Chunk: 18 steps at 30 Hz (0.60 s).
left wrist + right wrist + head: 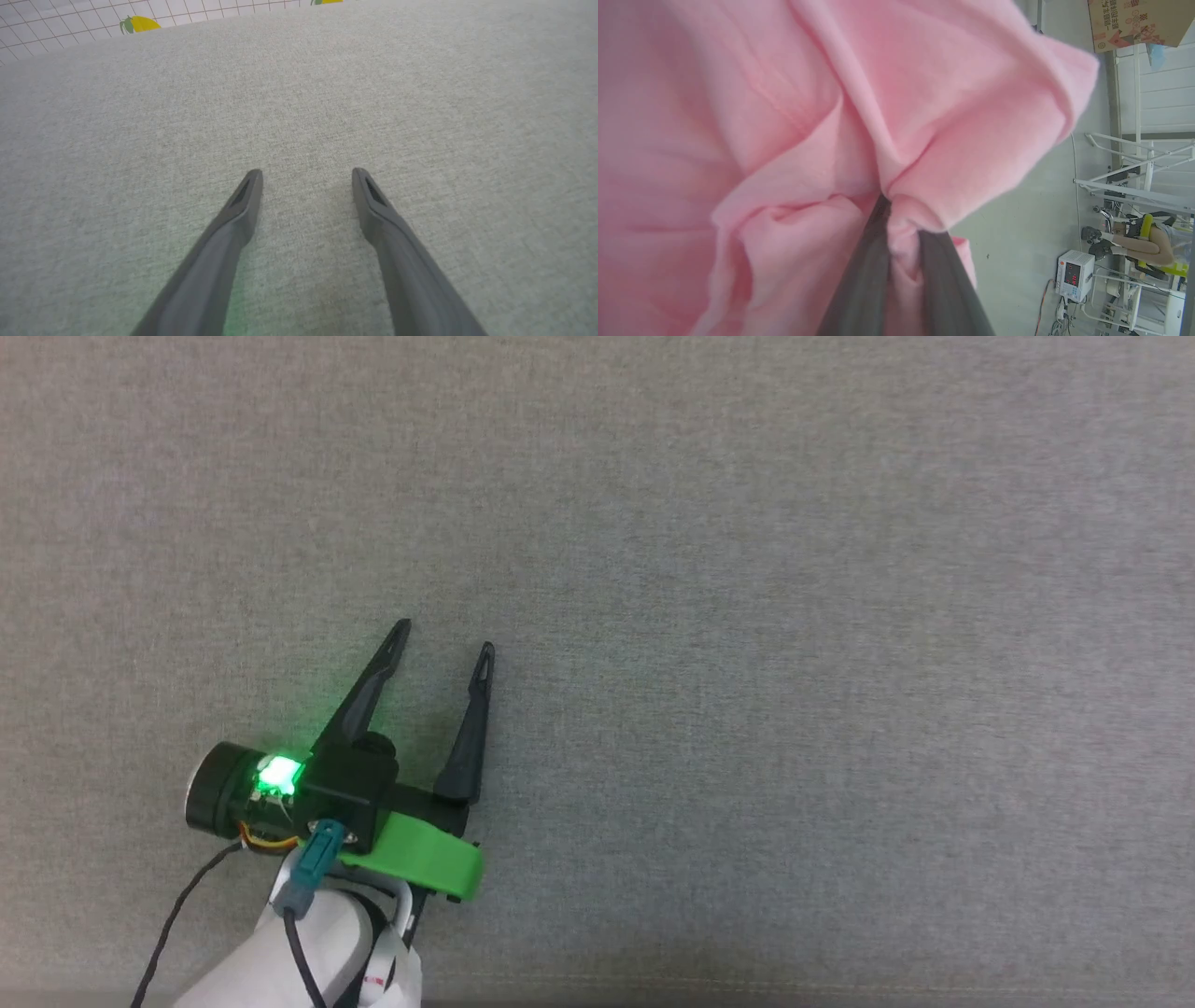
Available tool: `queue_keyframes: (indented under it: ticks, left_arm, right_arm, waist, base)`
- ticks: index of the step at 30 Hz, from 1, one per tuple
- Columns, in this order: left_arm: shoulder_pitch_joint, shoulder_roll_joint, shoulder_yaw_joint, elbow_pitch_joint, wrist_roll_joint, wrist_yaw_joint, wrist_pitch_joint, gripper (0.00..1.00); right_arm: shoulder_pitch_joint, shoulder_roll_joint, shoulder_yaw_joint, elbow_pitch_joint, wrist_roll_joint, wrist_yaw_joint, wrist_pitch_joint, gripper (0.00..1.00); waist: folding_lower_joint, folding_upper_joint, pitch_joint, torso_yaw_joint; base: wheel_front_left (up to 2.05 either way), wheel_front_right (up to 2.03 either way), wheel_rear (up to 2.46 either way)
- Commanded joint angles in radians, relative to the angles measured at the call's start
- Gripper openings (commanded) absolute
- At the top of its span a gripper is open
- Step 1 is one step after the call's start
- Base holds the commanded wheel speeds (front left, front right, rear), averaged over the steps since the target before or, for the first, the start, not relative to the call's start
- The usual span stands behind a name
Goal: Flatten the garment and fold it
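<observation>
The light-pink garment [794,140] hangs bunched in front of the right wrist camera, creased into deep folds. My right gripper [901,224] is shut on a pinch of its fabric, with both dark fingers [868,275] pressing the cloth between them. My left gripper [443,639] is open low over the grey fabric surface [747,616] at the lower left of the head view, nothing between its fingers. In the left wrist view the same left gripper [306,175] shows its two fingertips spread apart above the bare grey cloth surface [299,93].
Past the grey surface's far edge lies a white gridded sheet with a yellow fruit print [140,23]. Beside the garment the right wrist view shows a pale floor, white metal frames [1134,186], a small power unit [1073,275], a cardboard box [1134,18] and a person's legs [1139,242].
</observation>
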<state>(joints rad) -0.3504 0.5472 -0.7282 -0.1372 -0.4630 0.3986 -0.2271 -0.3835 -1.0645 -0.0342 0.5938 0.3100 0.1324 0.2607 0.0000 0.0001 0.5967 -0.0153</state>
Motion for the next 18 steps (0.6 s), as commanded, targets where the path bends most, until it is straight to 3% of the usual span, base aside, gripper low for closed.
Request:
queue_keyframes:
  ticks: [1, 3, 4, 5, 6, 13, 18]
  left_arm:
    - [-0.018, 0.01, 0.004, -0.004, 0.011, 0.006, 0.002, 1.0]
    - [-0.019, 0.013, 0.006, -0.008, 0.012, 0.007, 0.001, 1.0]
    - [-0.02, 0.014, 0.006, -0.008, 0.011, 0.007, 0.001, 1.0]
    - [-0.02, 0.014, 0.006, -0.007, 0.011, 0.007, 0.001, 1.0]
    - [-0.02, 0.013, 0.006, -0.004, 0.01, 0.007, 0.0, 1.0]
    - [-0.012, -0.007, 0.001, 0.044, -0.008, 0.001, -0.006, 1.0]
    - [0.001, -0.022, 0.002, 0.084, -0.027, -0.004, -0.011, 1.0]
  right_arm:
    - [-0.001, 0.01, -0.015, 0.013, -0.013, -0.002, -0.015, 0.0]
    - [-0.01, 0.021, -0.035, 0.036, -0.03, -0.002, -0.027, 0.0]
    - [-0.015, 0.025, -0.044, 0.046, -0.041, -0.002, -0.035, 0.16]
    - [-0.019, 0.026, -0.049, 0.053, -0.053, -0.002, -0.044, 0.93]
    - [-0.025, 0.028, -0.055, 0.06, -0.069, -0.002, -0.056, 1.0]
    - [-0.066, 0.04, -0.047, 0.049, -0.132, -0.002, -0.1, 1.0]
    - [-0.132, 0.064, 0.002, -0.024, -0.111, -0.002, -0.127, 1.0]
  waist:
    - [0.0, -0.0001, 0.029, 0.021]
    - [0.0, -0.0001, 0.032, 0.023]
    - [0.0, -0.0001, 0.032, 0.025]
    - [0.0, -0.0001, 0.03, 0.025]
    - [0.0, -0.0001, 0.024, 0.026]
    - [0.0, -0.0001, -0.075, 0.011]
    - [0.0, -0.0001, -0.186, -0.005]
  base:
    - [0.0, 0.0, 0.0]
    - [0.0, 0.0, 0.0]
    - [0.0, 0.0, 0.0]
    - [0.0, 0.0, 0.0]
    - [0.0, 0.0, 0.0]
    - [0.0, 0.0, 0.0]
    - [0.0, 0.0, 0.0]
